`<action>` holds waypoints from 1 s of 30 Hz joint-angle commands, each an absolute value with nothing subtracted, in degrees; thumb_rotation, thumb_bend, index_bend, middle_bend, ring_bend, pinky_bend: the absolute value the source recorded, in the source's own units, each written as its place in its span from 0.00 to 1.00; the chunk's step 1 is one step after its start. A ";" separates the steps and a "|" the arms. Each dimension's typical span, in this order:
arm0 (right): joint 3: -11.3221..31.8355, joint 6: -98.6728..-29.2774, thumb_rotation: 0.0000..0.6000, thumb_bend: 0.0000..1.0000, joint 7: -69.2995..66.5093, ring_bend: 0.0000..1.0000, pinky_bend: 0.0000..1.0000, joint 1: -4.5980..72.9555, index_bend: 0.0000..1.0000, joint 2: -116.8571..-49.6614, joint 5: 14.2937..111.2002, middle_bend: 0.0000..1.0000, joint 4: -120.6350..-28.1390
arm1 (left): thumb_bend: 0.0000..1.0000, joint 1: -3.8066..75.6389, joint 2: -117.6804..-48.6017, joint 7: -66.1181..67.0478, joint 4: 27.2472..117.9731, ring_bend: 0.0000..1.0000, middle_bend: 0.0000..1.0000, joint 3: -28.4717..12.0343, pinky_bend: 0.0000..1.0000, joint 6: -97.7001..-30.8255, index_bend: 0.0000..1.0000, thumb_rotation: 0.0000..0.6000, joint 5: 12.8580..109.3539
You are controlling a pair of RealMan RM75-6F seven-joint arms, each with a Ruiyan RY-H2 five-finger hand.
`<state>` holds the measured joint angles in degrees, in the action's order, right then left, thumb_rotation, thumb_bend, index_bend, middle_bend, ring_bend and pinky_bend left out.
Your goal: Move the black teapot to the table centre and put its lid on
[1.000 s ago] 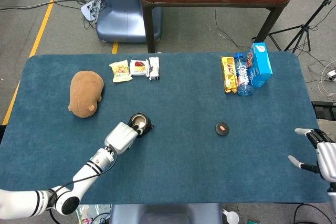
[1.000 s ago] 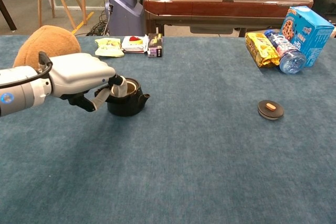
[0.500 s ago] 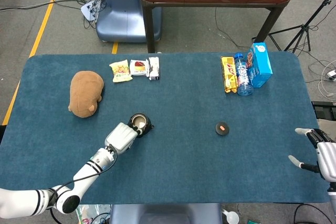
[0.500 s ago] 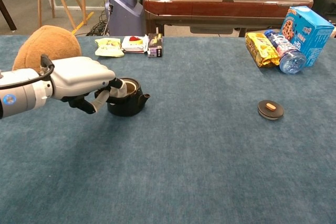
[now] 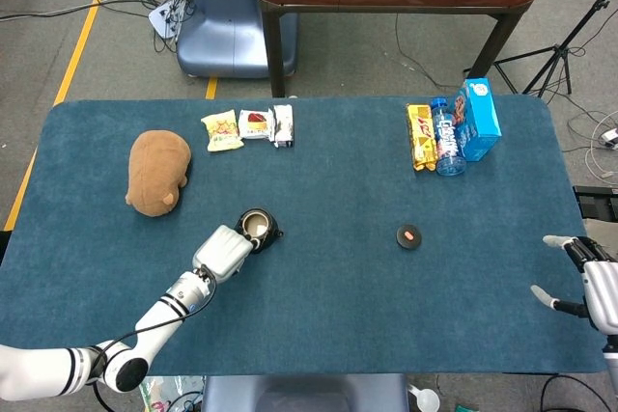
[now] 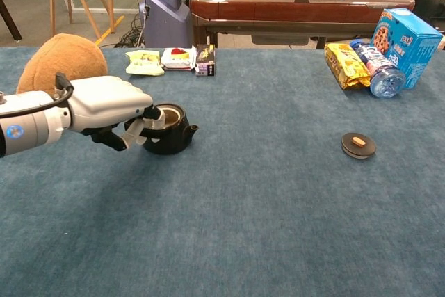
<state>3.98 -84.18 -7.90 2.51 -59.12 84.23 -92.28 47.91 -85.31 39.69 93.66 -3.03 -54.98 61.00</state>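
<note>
- Left hand (image 6: 111, 108) has its fingers curled on the black teapot (image 6: 169, 130), left of table centre, for carrying.
- Lid (image 6: 358, 145) lies well apart to the right, far from the idle right hand (image 5: 589, 282), whose fingers are spread.

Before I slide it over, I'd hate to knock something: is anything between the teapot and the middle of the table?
Nothing visible. The teapot, gripped by the left hand, has bare cloth to its right; the lid lies further right, past the middle.
</note>
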 commanded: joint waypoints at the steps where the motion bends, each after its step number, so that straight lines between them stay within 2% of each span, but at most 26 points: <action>1: 3.98 -84.17 1.00 0.00 -7.93 0.23 0.43 2.51 0.29 -59.10 84.22 0.33 -92.31 | 0.82 48.05 -85.34 40.17 93.80 0.36 0.52 -3.03 0.69 -55.06 0.43 1.00 60.57; 14: 4.00 -84.26 1.00 0.00 -8.23 0.23 0.43 2.44 0.30 -59.05 84.21 0.33 -92.23 | 0.86 48.63 -85.47 42.97 94.52 0.36 0.57 -2.87 0.68 -55.99 0.46 1.00 58.74; 30: 3.98 -84.28 1.00 0.00 -8.49 0.23 0.43 2.43 0.30 -59.00 84.31 0.33 -92.19 | 0.90 49.50 -84.93 48.23 96.78 0.45 0.72 -2.74 0.68 -58.60 0.62 1.00 56.51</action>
